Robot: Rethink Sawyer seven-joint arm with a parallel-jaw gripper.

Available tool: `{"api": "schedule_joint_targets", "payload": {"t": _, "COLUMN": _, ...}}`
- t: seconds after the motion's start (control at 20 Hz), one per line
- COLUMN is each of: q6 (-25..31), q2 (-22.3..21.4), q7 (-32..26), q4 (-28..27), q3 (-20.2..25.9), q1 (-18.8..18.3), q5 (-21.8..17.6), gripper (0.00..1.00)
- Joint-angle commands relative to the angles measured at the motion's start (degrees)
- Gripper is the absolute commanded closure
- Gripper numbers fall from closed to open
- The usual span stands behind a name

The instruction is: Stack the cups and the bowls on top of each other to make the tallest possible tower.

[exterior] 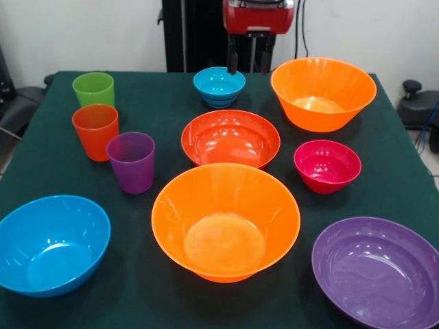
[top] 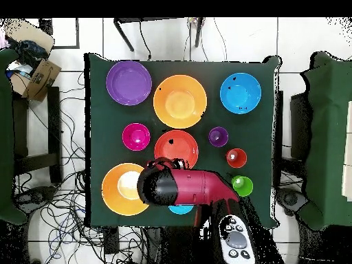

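Observation:
My gripper (exterior: 248,62) hangs open and empty at the table's far side, between the small teal-blue bowl (exterior: 219,86) and a large orange bowl (exterior: 322,92). The shallow red-orange bowl (exterior: 230,137) sits mid-table, with the small magenta bowl (exterior: 327,164) to its right. The second large orange bowl (exterior: 225,219), the large blue bowl (exterior: 51,243) and the large purple bowl (exterior: 381,271) line the near edge. The green cup (exterior: 94,89), orange cup (exterior: 95,130) and purple cup (exterior: 132,161) stand upright at the left. Nothing is stacked; no tower shows.
The green-clothed table (exterior: 171,96) carries everything. In the overhead view my red arm (top: 185,187) covers most of the teal-blue bowl (top: 181,209). Cables (top: 62,206) and cardboard boxes (top: 38,69) lie on the floor round the table.

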Motion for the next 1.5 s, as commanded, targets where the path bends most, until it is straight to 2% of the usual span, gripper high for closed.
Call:
{"api": "schedule_joint_targets", "payload": {"t": 0.05, "q6": -2.3, "q2": 2.5, "q7": 1.5, "q4": 0.1, "q3": 3.5, "q1": -1.9, "q5": -4.8, "gripper": 0.00}}
{"api": "schedule_joint_targets", "payload": {"t": 0.6, "q6": -4.4, "q2": 5.4, "q7": 4.5, "q4": 0.1, "q3": 2.5, "q1": -1.1, "q5": -4.7, "gripper": 0.00}}
{"api": "schedule_joint_targets", "payload": {"t": 0.95, "q6": -4.5, "q2": 5.4, "q7": 5.1, "q4": 1.5, "q3": 1.4, "q1": -0.5, "q5": -4.7, "gripper": 0.00}}
{"api": "schedule_joint_targets", "payload": {"t": 1.5, "q6": -8.5, "q2": 7.0, "q7": 5.4, "q4": 3.1, "q3": -1.0, "q1": -0.7, "q5": -8.2, "gripper": 0.00}}
